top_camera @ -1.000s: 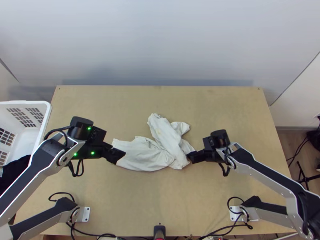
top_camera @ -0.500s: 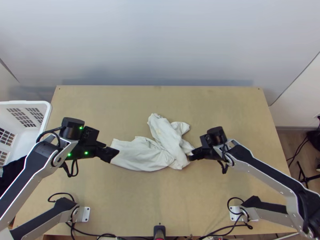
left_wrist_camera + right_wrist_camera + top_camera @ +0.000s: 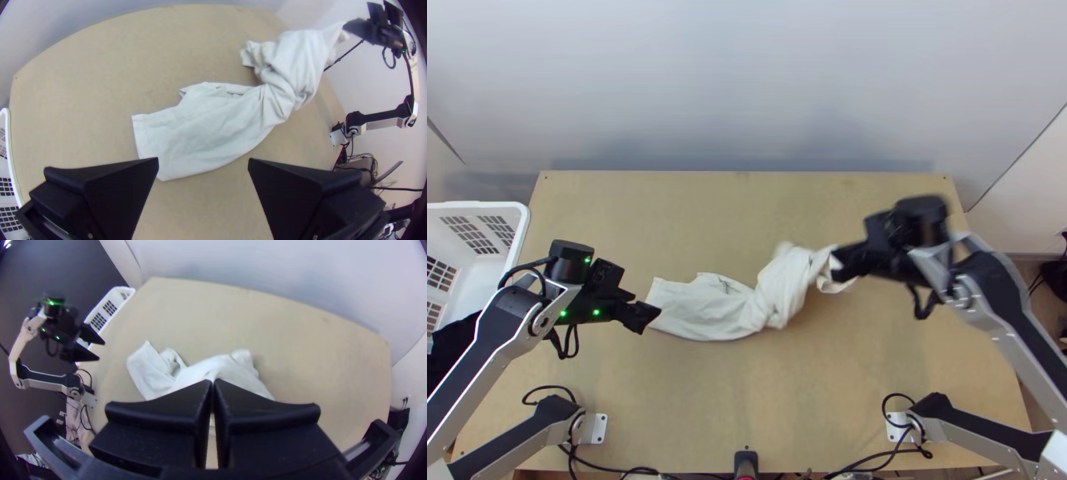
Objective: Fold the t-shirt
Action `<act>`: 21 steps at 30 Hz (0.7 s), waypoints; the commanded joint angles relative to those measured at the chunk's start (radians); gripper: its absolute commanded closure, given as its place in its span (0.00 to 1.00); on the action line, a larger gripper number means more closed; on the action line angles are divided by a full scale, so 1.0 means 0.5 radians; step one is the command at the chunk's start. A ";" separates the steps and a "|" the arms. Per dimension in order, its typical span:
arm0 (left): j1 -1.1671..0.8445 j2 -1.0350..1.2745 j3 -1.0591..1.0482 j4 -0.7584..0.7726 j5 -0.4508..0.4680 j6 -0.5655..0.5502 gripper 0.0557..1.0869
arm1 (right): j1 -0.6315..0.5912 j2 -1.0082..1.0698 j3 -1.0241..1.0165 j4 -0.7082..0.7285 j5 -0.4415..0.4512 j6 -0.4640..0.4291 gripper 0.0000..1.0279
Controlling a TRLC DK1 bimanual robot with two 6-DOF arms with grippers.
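The right end effector (image 3: 212, 381) pinches a bunched end of the white t-shirt (image 3: 707, 308) above the worktop (image 3: 747, 392), presumably to draw out its twisted folds, while the left end effector (image 3: 203, 163) hangs open near the flatter end, likely free for a second hold.

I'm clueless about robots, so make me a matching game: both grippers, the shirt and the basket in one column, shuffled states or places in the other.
1. Left gripper
2. Right gripper
3. T-shirt
4. Basket

A. Shut, gripping cloth
B. Beside the table, at the top view's left
C. Fingers apart, holding nothing
D. Crumpled, one end lifted

Pairs: 1-C, 2-A, 3-D, 4-B
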 commanded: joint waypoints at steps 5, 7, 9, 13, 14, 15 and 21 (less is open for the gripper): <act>-0.080 0.006 -0.097 -0.001 0.006 0.194 0.05 | 0.012 0.288 1.333 -0.019 0.061 0.094 0.97; -0.111 0.049 -0.100 0.014 0.006 0.203 0.05 | 0.021 0.312 1.386 0.134 0.178 0.100 0.97; -0.157 0.086 -0.054 0.014 0.009 0.197 0.05 | 0.024 0.340 1.416 0.177 0.199 0.137 0.97; -0.276 0.122 0.102 0.011 0.071 0.163 0.05 | 0.055 0.337 1.376 0.155 0.196 0.137 0.97; -0.304 0.144 0.142 0.014 0.083 0.151 0.05 | 0.061 0.334 1.373 0.149 0.196 0.137 0.97; -0.338 0.165 0.194 0.026 0.080 0.129 0.05 | 0.070 0.330 1.373 0.143 0.199 0.128 0.97; -0.338 0.294 0.501 0.306 0.037 -0.128 0.05 | 0.159 0.278 1.383 0.116 0.230 0.033 0.97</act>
